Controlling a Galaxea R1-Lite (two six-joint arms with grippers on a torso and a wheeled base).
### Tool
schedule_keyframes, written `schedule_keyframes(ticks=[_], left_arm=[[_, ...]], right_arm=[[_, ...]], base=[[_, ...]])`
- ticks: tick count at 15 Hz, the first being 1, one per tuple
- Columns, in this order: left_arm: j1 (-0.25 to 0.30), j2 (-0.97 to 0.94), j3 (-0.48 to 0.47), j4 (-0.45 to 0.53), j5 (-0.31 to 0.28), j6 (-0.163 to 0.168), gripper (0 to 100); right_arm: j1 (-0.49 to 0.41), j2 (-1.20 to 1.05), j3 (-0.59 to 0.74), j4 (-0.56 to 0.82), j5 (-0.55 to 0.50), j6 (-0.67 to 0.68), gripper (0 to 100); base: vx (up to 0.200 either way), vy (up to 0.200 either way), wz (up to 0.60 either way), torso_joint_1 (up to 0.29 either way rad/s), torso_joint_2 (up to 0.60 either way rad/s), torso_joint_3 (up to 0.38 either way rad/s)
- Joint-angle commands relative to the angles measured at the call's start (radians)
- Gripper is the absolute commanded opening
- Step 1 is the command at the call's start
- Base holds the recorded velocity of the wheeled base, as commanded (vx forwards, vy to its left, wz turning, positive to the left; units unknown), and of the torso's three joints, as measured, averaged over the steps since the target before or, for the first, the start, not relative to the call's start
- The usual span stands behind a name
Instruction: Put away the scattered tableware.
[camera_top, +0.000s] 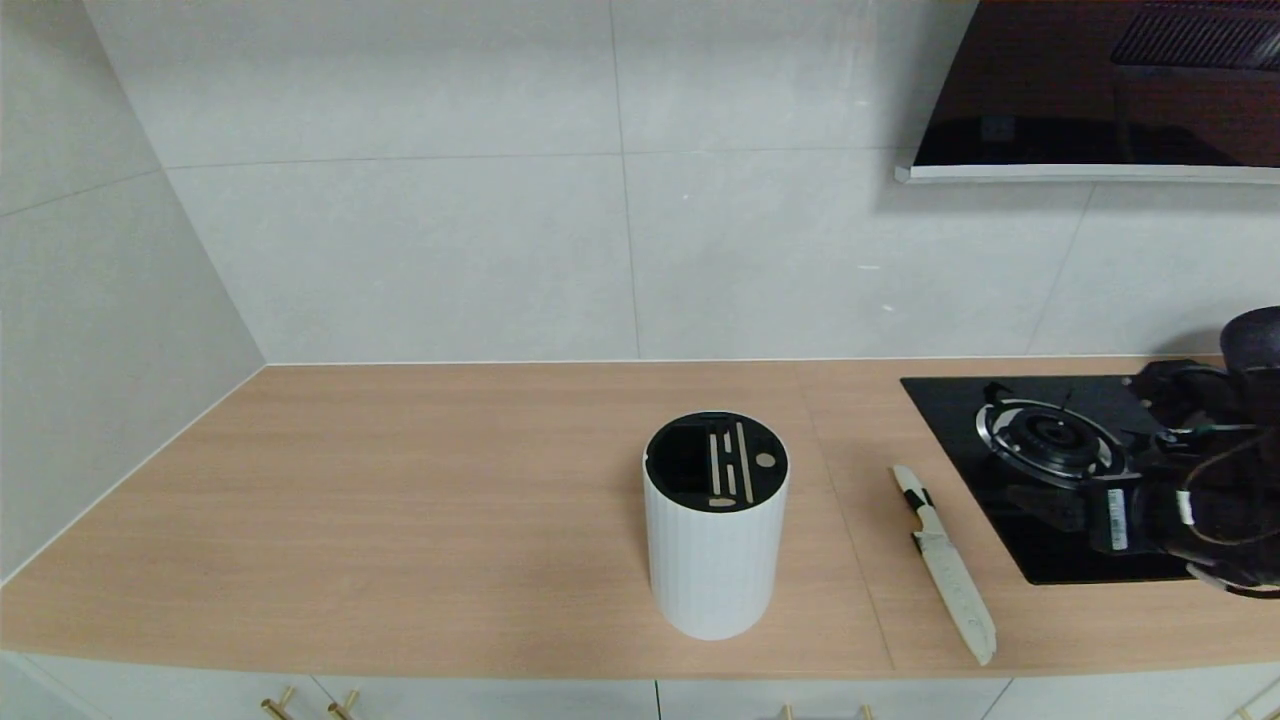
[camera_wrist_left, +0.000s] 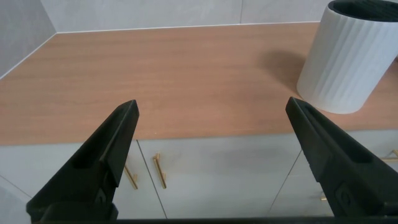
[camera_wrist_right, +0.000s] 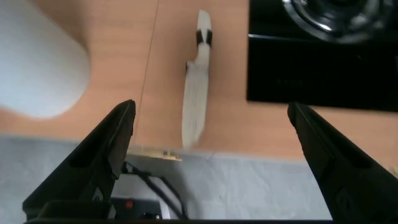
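A knife (camera_top: 945, 565) with a pale blade and a white-and-black handle lies on the wooden counter (camera_top: 450, 500), between the white cylindrical knife holder (camera_top: 715, 530) and the cooktop; its tip points toward the front edge. The holder stands upright, with slots in its black top. My right gripper (camera_top: 1060, 490) hovers open over the cooktop's front left corner, to the right of the knife. In the right wrist view the knife (camera_wrist_right: 196, 93) lies between the spread fingers of the gripper (camera_wrist_right: 211, 112). My left gripper (camera_wrist_left: 211, 106) is open and holds nothing, off the counter's front edge, with the holder (camera_wrist_left: 351, 59) farther off.
A black gas cooktop (camera_top: 960, 420) with a burner (camera_top: 1050, 440) fills the counter's right end, under a range hood (camera_top: 1100, 90). Tiled walls close the back and left. Cabinet doors with brass handles (camera_wrist_left: 158, 171) sit below the counter edge.
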Motion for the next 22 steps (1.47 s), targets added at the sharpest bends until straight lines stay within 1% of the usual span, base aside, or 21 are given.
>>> schedule_keyframes(ticks=[1, 3, 5, 9, 13, 16, 22], left_arm=[[0.000, 0.000, 0.000, 0.000, 0.000, 0.000, 100], [0.000, 0.000, 0.000, 0.000, 0.000, 0.000, 100], [0.000, 0.000, 0.000, 0.000, 0.000, 0.000, 100], [0.000, 0.000, 0.000, 0.000, 0.000, 0.000, 100], [0.000, 0.000, 0.000, 0.000, 0.000, 0.000, 100], [0.000, 0.000, 0.000, 0.000, 0.001, 0.000, 100], [0.000, 0.000, 0.000, 0.000, 0.000, 0.000, 100]], right_arm=[[0.051, 0.285, -0.049, -0.122, -0.044, 0.000, 100], [0.052, 0.427, -0.062, -0.246, -0.059, 0.000, 100], [0.051, 0.491, -0.057, -0.324, -0.060, 0.000, 100], [0.048, 0.586, -0.071, -0.340, -0.060, 0.023, 100], [0.048, 0.686, -0.080, -0.445, -0.064, 0.052, 100], [0.042, 0.749, -0.095, -0.496, -0.077, 0.058, 100], [0.006, 0.785, -0.123, -0.522, -0.077, 0.061, 100]], base=[[0.000, 0.000, 0.00, 0.000, 0.00, 0.000], [0.000, 0.000, 0.00, 0.000, 0.00, 0.000], [0.000, 0.000, 0.00, 0.000, 0.00, 0.000], [0.000, 0.000, 0.00, 0.000, 0.00, 0.000], [0.000, 0.000, 0.00, 0.000, 0.00, 0.000], [0.000, 0.000, 0.00, 0.000, 0.00, 0.000], [0.000, 0.000, 0.00, 0.000, 0.00, 0.000]])
